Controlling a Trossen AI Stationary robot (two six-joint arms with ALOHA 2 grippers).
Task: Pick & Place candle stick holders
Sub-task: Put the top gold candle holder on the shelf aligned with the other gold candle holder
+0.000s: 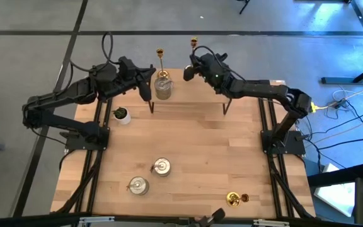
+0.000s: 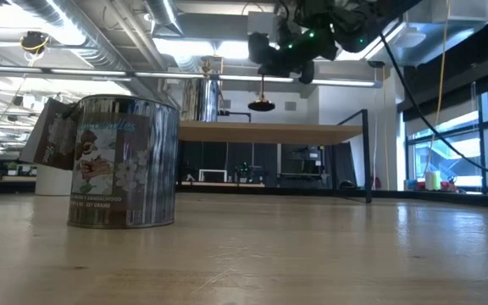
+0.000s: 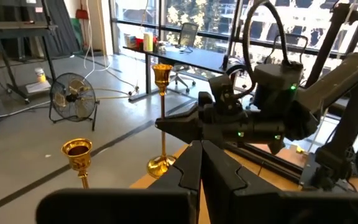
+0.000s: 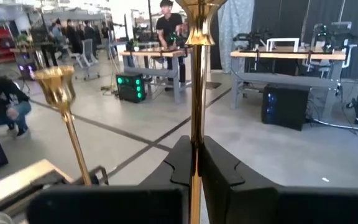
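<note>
A raised wooden shelf [image 1: 188, 94] stands at the table's far end. On it are one gold candle stick holder [image 1: 161, 53], upright, and a squat silvery-glass one [image 1: 162, 86]. My right gripper [image 4: 194, 155] is shut on a second gold holder [image 1: 194, 43] over the middle of the shelf's far edge. My left gripper [image 1: 149, 82] is shut with nothing in it, just left of the silvery-glass holder. Two silvery-glass holders [image 1: 161, 166] [image 1: 137, 185] stand on the near table. A gold holder [image 1: 234, 199] stands upright near the front right. My right gripper pinches the gold holder's slim stem [image 4: 195, 134] between its two fingers, about halfway up. The fingers come in level from the table's right and lie across the stem. The holder stands upright, cup on top, with its round base [image 2: 261, 106] clear above the shelf.
A tiny white pot with a green plant [image 1: 122, 115] stands at the table's left, by the shelf's left leg [image 1: 151, 107]. The middle of the table is bare wood. People show in the room beyond, in the right wrist view.
</note>
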